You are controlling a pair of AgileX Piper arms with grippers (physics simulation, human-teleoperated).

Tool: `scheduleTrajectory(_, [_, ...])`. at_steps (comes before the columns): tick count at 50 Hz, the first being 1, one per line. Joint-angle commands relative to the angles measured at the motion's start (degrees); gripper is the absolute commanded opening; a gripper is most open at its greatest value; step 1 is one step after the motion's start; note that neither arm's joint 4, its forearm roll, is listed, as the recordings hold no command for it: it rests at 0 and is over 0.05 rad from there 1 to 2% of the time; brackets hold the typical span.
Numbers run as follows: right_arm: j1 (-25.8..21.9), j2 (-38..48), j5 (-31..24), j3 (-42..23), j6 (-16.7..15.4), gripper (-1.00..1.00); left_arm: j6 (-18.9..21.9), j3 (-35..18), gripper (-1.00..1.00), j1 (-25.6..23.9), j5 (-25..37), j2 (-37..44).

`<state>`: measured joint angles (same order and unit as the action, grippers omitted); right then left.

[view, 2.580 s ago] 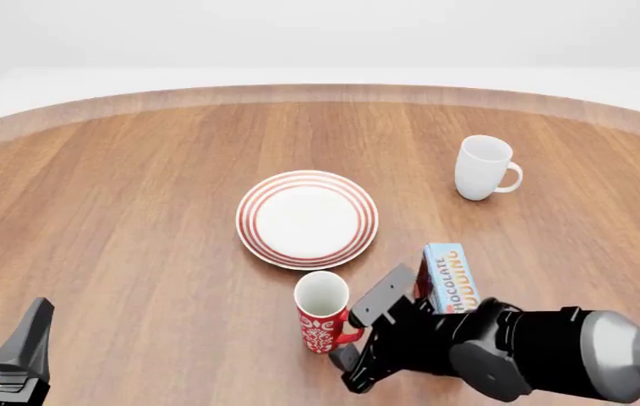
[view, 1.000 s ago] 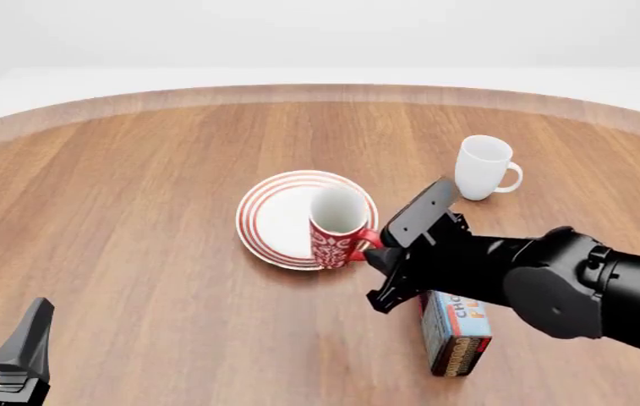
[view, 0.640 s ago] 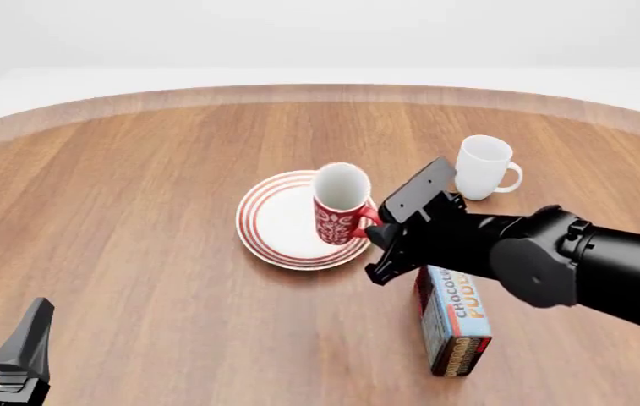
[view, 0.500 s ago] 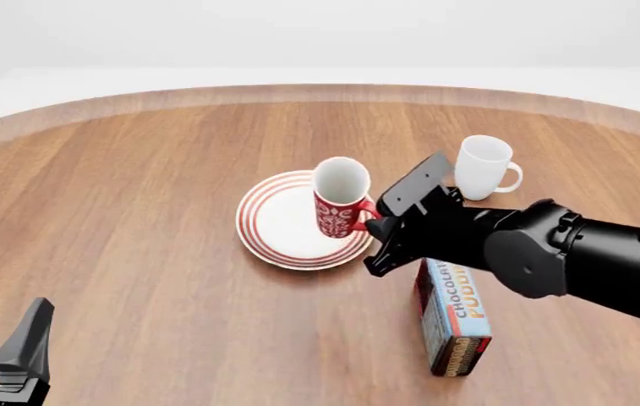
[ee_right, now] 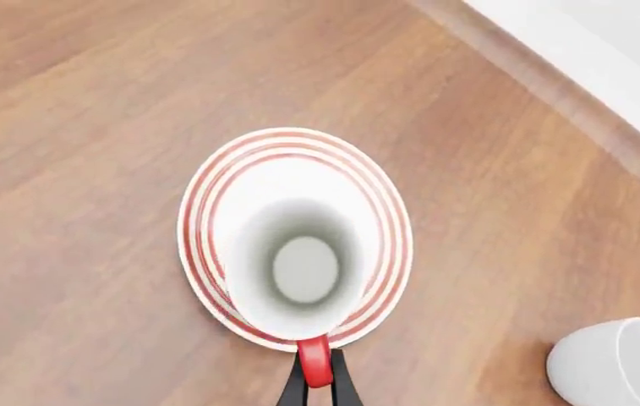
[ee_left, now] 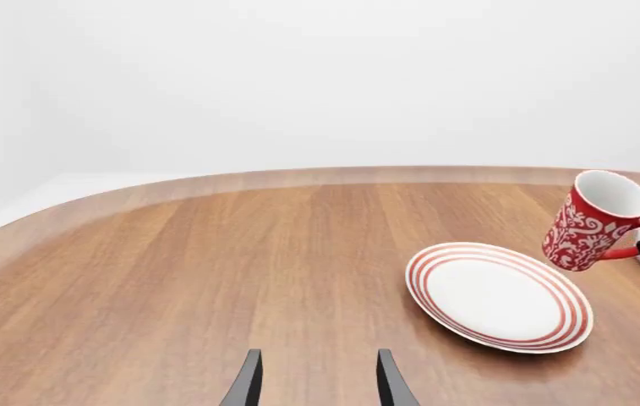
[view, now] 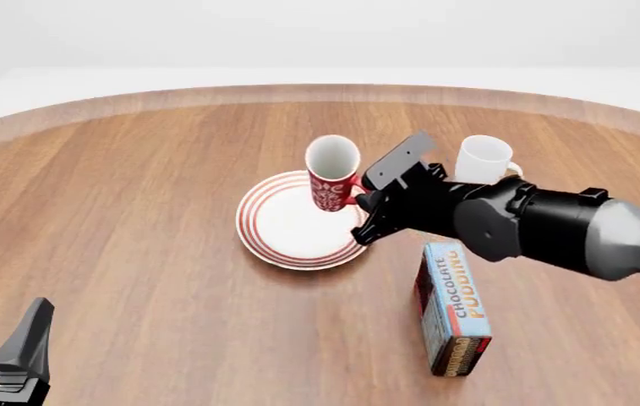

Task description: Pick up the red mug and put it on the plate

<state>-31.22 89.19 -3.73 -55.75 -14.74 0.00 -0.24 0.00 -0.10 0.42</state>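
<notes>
A straight-edged wooden counter (view: pixel 128 220) with a paler raised rim fills the scene. Behind it are a plain white floor and wall, evenly lit.

Red mug (view: pixel 332 172) now higher, over plate (view: pixel 286 233)

Two mugs, one red mug (view: pixel 332 172) and one white mug (view: pixel 485 160); one plate (view: pixel 286 222); one pudding box (view: pixel 451 306).
</notes>
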Motion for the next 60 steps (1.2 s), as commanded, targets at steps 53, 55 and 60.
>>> scheduleTrajectory(53, [1.39, 16.59, 4.66, -12.59, 2.36, -1.0, 0.0, 0.0, 1.0, 0.0, 0.0, 0.0])
scheduleTrajectory(55, [1.35, 17.22, 4.83, -12.98, 2.42, -1.0, 0.0, 0.0, 1.0, 0.0, 0.0, 0.0])
scheduleTrajectory(60, [1.32, 18.27, 4.49, -14.44, 3.77, -1.0, 0.0, 0.0, 1.0, 0.0, 0.0, 0.0])
